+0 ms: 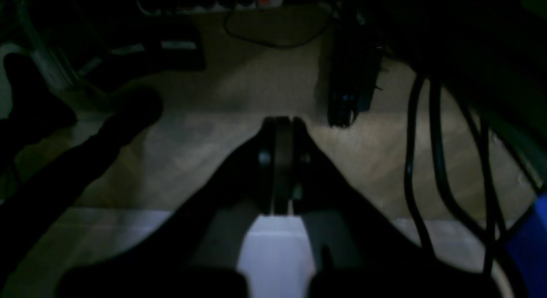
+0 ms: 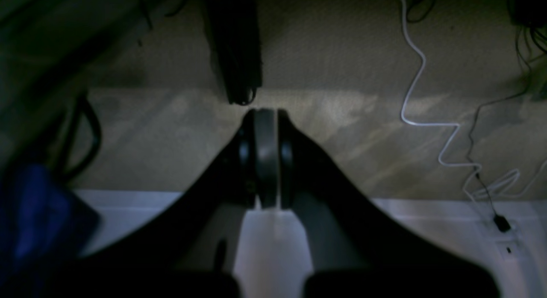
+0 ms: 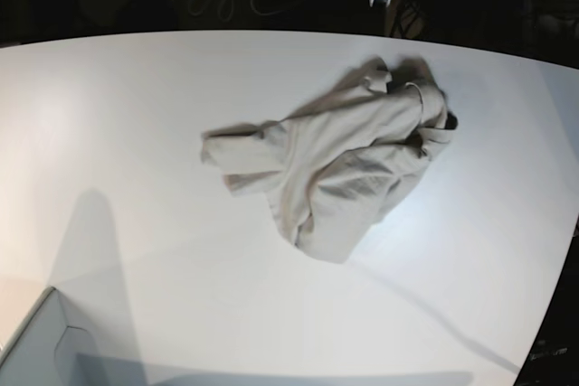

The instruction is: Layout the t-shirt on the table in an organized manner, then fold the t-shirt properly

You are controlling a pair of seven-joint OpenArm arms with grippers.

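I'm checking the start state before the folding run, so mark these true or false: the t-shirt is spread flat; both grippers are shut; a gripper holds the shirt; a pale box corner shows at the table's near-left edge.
1. The t-shirt is spread flat. False: it lies crumpled on the table.
2. Both the left gripper and the right gripper are shut. True.
3. A gripper holds the shirt. False: neither touches it.
4. A pale box corner shows near-left. True.

No writing, label, brand, number or sign can be read in any of the three views.
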